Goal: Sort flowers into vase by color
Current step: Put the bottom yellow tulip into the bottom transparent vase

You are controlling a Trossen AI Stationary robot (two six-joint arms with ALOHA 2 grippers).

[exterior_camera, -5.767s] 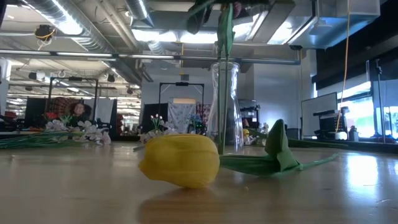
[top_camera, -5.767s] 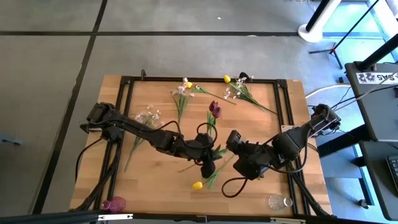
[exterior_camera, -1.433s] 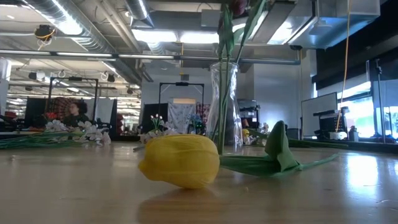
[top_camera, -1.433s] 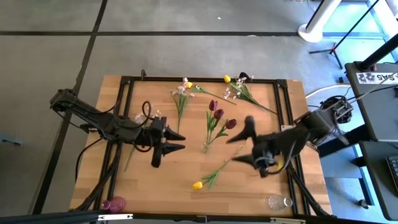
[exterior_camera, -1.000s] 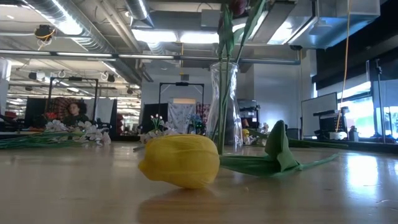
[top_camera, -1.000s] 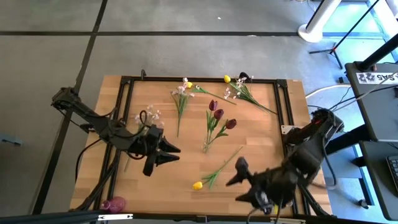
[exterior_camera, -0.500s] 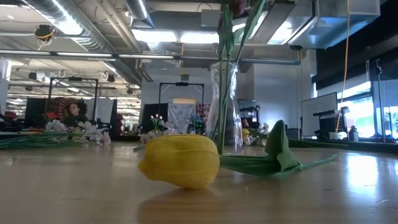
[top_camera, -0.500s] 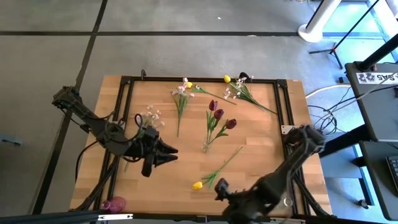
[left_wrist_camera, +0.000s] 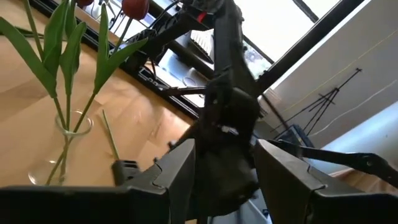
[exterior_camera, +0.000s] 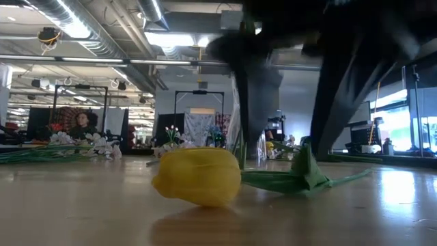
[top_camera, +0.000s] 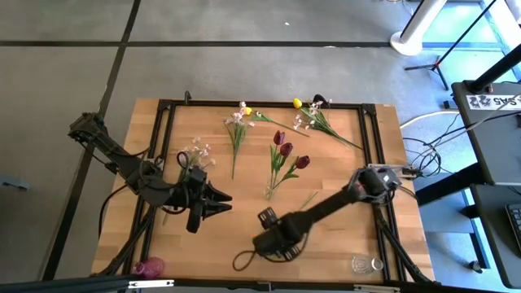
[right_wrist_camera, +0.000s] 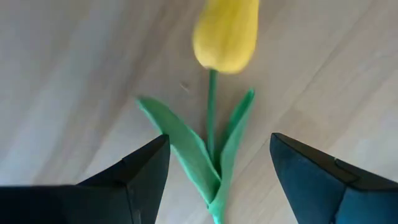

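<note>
Yellow tulip [right_wrist_camera: 226,34] lies flat on the wooden table [top_camera: 342,220] near its front edge, right under the right gripper [right_wrist_camera: 217,162], fingers wide and empty. Looks light, with a soft head and a thin, probably slippery stem; I'd pinch the stem just below the leaves. Left gripper [top_camera: 218,201] waits left of centre, fingers apart, empty. Glass vase [left_wrist_camera: 65,149] already holds red tulips [top_camera: 284,148].
</note>
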